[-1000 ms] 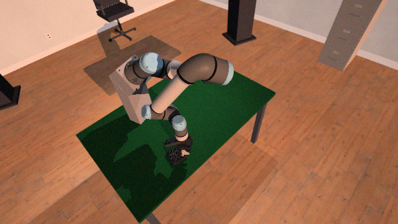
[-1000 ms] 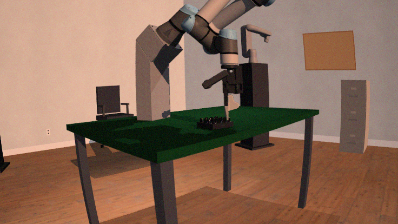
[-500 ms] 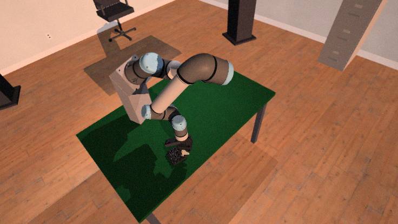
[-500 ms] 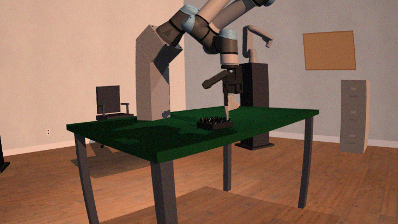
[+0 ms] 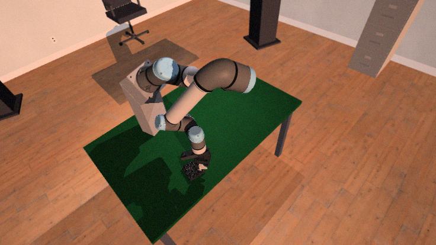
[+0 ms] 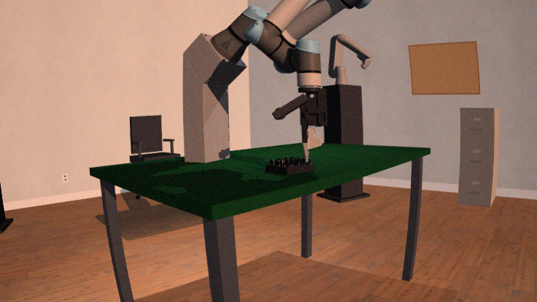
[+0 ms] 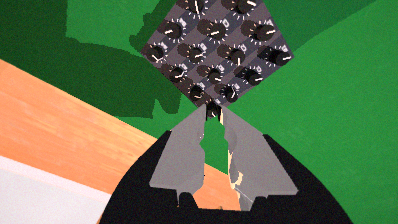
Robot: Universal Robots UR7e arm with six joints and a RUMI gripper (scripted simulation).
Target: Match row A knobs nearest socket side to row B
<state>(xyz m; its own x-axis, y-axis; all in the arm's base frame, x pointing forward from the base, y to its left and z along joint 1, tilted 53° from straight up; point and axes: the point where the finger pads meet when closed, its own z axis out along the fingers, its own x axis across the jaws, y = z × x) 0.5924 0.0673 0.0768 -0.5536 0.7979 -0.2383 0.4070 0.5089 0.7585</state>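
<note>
Top view: black rectangular knob box [image 5: 193,170] [image 6: 295,169] [image 7: 201,64] on green flat-topped table [image 5: 231,121] [image 6: 180,200] [image 7: 320,125], approx 6 o'clock of its middle; dark two-jaw gripper [image 5: 200,167] [image 6: 307,160] [image 7: 212,105] over box's 1 o'clock side.

Exterior view: gripper pts straight down, tips at box's 2 o'clock end.

Wrist view: box at 12 o'clock, corner twd 6; fingers nearly closed, gripping round black corner knob [image 7: 213,112] btwn tips. Its pointer's partly hidden, mark can't be read.

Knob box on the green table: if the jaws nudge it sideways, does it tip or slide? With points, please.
The knob box [image 5: 194,171] [image 6: 295,169] [image 7: 220,62] looks low and broad, so sliding or twisting seems likelier than tipping. Its flat-sided block shape suggests a stiff body, unlikely to roll. No clamp shows around it, so a corner push might swing it.
</note>
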